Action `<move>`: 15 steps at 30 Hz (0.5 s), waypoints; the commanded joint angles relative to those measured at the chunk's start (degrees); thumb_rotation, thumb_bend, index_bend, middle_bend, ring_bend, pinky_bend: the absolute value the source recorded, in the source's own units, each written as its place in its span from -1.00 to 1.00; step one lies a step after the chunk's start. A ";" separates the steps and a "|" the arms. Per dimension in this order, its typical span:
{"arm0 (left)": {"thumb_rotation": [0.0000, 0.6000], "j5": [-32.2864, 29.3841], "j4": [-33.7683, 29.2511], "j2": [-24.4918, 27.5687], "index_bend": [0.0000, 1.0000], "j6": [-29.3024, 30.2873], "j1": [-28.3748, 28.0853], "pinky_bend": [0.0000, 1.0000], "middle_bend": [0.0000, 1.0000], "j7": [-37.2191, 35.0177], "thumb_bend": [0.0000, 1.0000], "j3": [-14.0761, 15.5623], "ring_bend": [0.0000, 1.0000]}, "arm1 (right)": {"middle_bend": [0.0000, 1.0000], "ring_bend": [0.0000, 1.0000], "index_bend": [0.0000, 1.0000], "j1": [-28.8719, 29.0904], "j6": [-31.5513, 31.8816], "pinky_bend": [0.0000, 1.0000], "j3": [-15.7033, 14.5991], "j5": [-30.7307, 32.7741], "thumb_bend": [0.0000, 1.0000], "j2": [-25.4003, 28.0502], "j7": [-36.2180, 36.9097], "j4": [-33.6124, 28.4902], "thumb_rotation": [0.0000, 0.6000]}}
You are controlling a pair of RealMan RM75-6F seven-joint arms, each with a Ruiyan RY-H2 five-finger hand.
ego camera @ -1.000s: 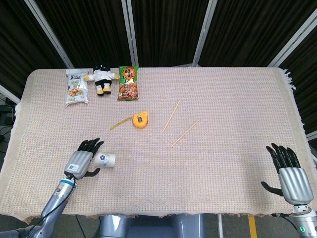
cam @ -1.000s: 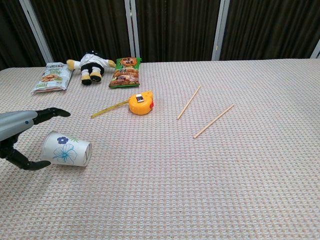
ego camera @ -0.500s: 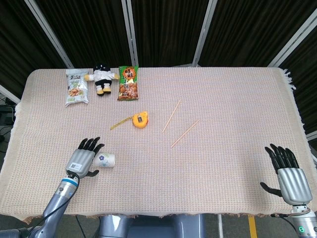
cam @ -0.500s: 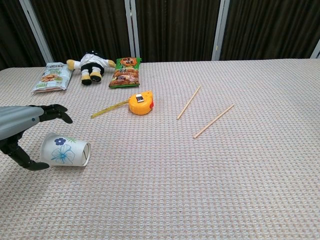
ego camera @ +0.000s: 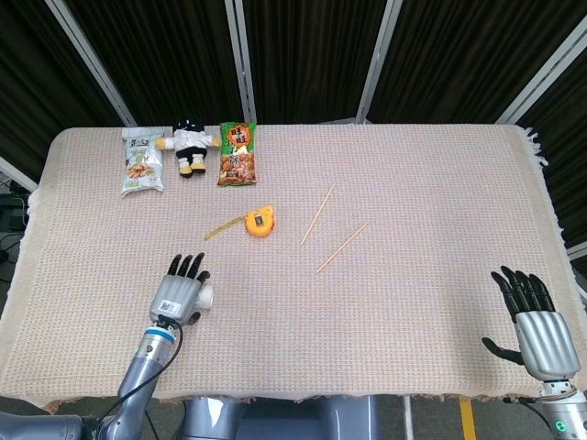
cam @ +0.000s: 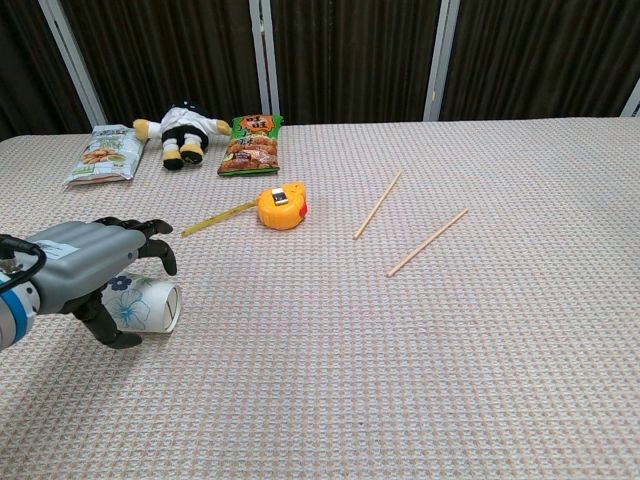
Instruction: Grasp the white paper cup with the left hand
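The left hand (cam: 85,262) lies over the white paper cup (cam: 145,303), its dark fingers (cam: 150,240) arched across the top of the cup and the thumb reaching beneath it on the near side. The fingers are spread rather than pressed onto the cup wall, so the hand surrounds the cup without a firm hold being visible. In the head view the left hand (ego camera: 180,295) covers almost all of the cup, of which only the rim end (ego camera: 209,296) shows just to the hand's right.

The cup lies on its side on the woven tablecloth (cam: 420,370), near the robot's front left edge of the table, its open mouth turned toward the table's middle. A blue flower print shows on its wall. Nothing can be seen inside the mouth.

Farther out, an orange tape measure (cam: 281,208) sits with a short length of yellow tape pulled out toward the left. Two thin wooden sticks (cam: 378,204) lie apart from each other to its right. Along the far edge stand a pale snack packet (cam: 101,154), a small plush toy (cam: 181,131) and a green snack packet (cam: 250,144).

The right hand (ego camera: 535,321) hovers above the near right corner, fingers spread apart, holding nothing.
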 commanded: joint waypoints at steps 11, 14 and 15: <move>1.00 2.51 3.35 -4.28 -0.11 2.03 0.03 -1.00 -1.00 -4.65 -0.73 -0.60 -1.00 | -1.00 -1.00 -1.00 0.04 -0.04 -1.00 0.11 0.14 -0.89 0.10 0.37 0.13 1.00; 1.00 6.48 3.90 -4.52 -0.11 2.27 0.86 -1.00 -1.00 -11.27 -0.73 -0.93 -1.00 | -1.00 -1.00 -1.00 0.02 -0.05 -1.00 0.09 0.14 -0.89 0.06 0.31 0.15 1.00; 1.00 8.30 4.29 -4.69 -0.11 2.42 1.23 -1.00 -1.00 -14.32 -0.73 -0.98 -1.00 | -1.00 -1.00 -1.00 0.04 -0.11 -1.00 0.09 0.17 -0.89 0.03 0.28 0.16 1.00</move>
